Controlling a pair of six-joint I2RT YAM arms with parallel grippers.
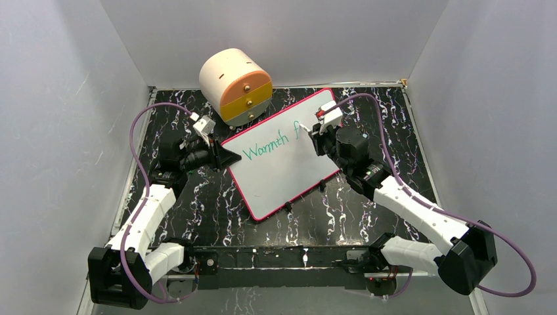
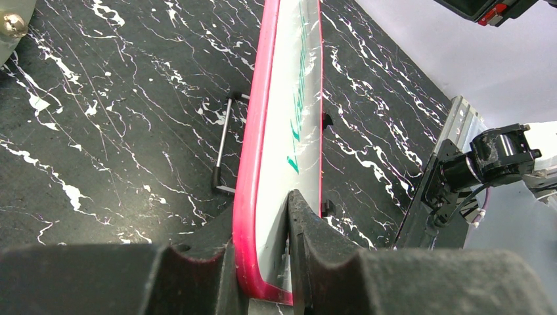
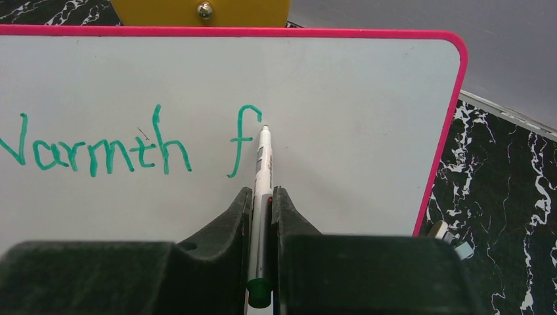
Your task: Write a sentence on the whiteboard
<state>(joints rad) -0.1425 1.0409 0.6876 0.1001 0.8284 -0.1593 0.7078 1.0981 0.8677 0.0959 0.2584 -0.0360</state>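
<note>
— The right claw (image 3: pixel 263 197) is closed tight on a thin white marker pen (image 3: pixel 265 161), yes?
— Yes. The tip stands at the large white whiteboard with pink rim (image 3: pixel 368 118), just right of the green handwritten sentence (image 3: pixel 98 154), so far "Warmth f".
— Which way next?
— Rightwards, I think, along the board's long axis, where the blank part lies. The right arm reaches in from the near right, its wrist turned toward the board. The left claw (image 2: pixel 263 216) pinches the board's left edge.
</note>
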